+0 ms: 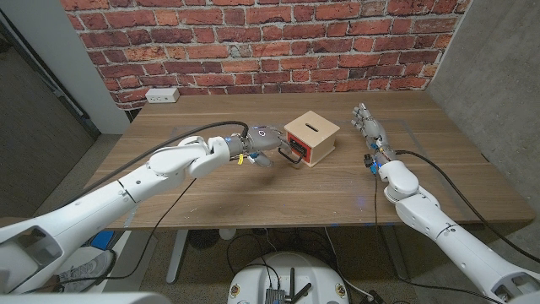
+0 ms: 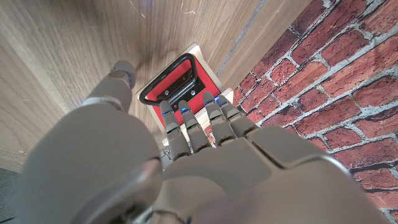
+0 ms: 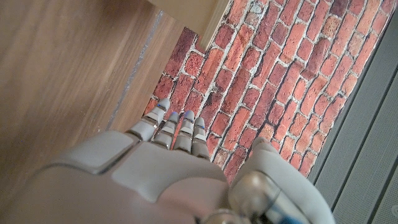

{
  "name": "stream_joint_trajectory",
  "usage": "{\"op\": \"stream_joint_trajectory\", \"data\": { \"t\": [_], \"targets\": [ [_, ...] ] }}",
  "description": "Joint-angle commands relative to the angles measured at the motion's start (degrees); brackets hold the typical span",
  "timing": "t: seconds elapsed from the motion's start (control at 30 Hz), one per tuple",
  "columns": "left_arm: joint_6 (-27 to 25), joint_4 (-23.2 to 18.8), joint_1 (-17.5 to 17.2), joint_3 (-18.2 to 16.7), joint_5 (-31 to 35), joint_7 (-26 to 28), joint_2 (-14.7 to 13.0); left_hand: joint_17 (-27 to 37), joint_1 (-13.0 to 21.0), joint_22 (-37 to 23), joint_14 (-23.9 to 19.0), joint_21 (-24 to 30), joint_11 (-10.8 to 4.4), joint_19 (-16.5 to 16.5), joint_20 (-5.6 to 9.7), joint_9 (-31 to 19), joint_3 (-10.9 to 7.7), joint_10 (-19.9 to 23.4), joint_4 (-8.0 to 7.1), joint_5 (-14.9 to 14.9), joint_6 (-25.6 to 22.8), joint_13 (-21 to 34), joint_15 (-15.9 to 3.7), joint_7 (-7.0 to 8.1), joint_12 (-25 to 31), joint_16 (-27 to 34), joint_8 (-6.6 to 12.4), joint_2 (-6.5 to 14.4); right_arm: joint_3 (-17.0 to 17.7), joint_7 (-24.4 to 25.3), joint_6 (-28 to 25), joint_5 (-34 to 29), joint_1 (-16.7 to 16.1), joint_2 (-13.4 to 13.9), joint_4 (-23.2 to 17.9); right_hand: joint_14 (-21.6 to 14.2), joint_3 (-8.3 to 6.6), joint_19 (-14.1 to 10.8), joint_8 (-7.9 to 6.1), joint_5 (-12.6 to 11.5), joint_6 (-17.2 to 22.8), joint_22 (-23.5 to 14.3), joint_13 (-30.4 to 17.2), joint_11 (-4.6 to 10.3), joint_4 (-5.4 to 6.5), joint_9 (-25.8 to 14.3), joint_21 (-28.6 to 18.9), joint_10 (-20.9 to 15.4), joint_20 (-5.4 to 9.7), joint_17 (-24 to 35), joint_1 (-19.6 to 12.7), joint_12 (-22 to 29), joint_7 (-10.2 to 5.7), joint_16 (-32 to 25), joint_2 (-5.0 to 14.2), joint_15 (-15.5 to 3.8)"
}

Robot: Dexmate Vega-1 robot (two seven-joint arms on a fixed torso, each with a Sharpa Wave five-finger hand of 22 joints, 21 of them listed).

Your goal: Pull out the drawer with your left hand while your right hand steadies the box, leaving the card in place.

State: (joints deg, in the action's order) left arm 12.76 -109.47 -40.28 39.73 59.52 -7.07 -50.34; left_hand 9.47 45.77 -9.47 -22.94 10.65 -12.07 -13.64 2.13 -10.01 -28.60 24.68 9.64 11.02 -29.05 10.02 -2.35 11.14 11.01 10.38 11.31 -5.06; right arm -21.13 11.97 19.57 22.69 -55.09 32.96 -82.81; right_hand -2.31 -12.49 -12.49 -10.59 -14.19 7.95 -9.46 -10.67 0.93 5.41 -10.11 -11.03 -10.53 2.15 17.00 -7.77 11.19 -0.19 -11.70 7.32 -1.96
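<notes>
1. Wooden box (image 1: 311, 138) sits mid-table, red drawer front (image 2: 176, 86) facing the left hand (image 1: 261, 144).
2. Left hand's fingers (image 2: 186, 124) reach the handle (image 2: 163, 78); whether they grip it I cannot tell.
3. Right hand (image 1: 367, 123) stands beside the box, fingers straight, holding nothing; best press it on the box before pulling.

Tan box (image 1: 311, 134), red drawer (image 2: 176, 84)

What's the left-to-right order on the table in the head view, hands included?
Wall outlet → left hand → box → right hand.
</notes>
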Motion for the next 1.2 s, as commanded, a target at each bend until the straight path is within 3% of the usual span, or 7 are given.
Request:
{"op": "stream_joint_trajectory", "data": {
  "t": [0.03, 0.2, 0.47, 1.2],
  "targets": [
    [-1.12, 1.36, 0.12, 1.17, 2.08, 1.83, 1.49, 0.23, 0.4, -0.19, -0.62, 0.21, 0.09, -0.34, 7.5, -0.33, 0.34, 0.87, -0.01, 0.3, -0.75, 0.1, -10.36, 0.45, 0.07, -0.02, 0.04, 0.65, -0.96, 4.59, -3.21, -9.63, -1.1, 4.57, -5.19, -0.47, -0.47, -0.8, 0.01, 0.1, 0.02, -0.12, -0.16, 0.56, -0.04, -0.04, -0.24, -0.29, 1.15, -0.04, -0.53, 0.02, -0.14, -0.33, 0.49, -1.33],
    [-1.17, 2.58, 0.54, 2.07, 2.71, 2.99, 2.24, 0.27, 0.66, -0.19, -1.1, 0.26, 0.08, -0.56, 7.58, -0.34, 0.48, 1.38, 0.02, 0.32, -1.54, 0.12, -10.41, 0.55, 0.17, 0.08, 0.18, 1.19, -1.79, 7.16, -4.03, -15.97, -1.0, 6.06, -6.71, -1.95, -1.11, -1.98, -0.62, 0.08, 1.83, -0.11, -0.09, 1.04, -0.45, 0.02, -0.44, -2.0, 1.54, -0.6, -0.94, 0.5, -0.27, -0.68, 0.58, -2.1],
    [-1.02, 3.78, 1.13, 3.25, 2.69, 3.55, 2.86, 0.36, 1.26, -0.19, -2.64, 0.52, 0.06, -1.67, 7.53, -0.35, 0.87, 2.71, 0.12, 0.34, -2.99, 0.14, -10.52, 0.52, 0.34, 0.36, 0.28, 2.13, -2.28, 7.56, -7.45, -21.08, -1.3, 8.7, -10.12, -2.58, -1.52, -2.29, -0.63, 0.12, 2.29, -0.11, -0.05, 1.18, -0.7, 0.04, -0.33, -2.51, 1.66, -0.98, -1.14, 0.47, -0.05, -0.74, 0.56, -2.42],
    [-2.3, 6.22, 1.74, 5.14, 2.83, 5.08, 4.11, 0.42, 2.37, -0.24, -5.26, 0.64, 0.03, -2.96, 8.45, -0.4, 1.74, 5.06, 0.23, 0.29, -4.6, 0.16, -10.67, 0.33, 0.35, 0.41, 0.03, 3.25, -4.74, 7.48, -15.48, -32.56, -0.64, 12.98, -15.72, -0.91, -2.32, 0.17, -0.09, 0.33, 1.28, -0.11, 0.03, 1.81, -0.99, 0.07, 0.65, -1.08, 1.99, -1.71, -1.15, -0.33, -0.13, 0.1, 0.58, -2.49]
  ]
}}
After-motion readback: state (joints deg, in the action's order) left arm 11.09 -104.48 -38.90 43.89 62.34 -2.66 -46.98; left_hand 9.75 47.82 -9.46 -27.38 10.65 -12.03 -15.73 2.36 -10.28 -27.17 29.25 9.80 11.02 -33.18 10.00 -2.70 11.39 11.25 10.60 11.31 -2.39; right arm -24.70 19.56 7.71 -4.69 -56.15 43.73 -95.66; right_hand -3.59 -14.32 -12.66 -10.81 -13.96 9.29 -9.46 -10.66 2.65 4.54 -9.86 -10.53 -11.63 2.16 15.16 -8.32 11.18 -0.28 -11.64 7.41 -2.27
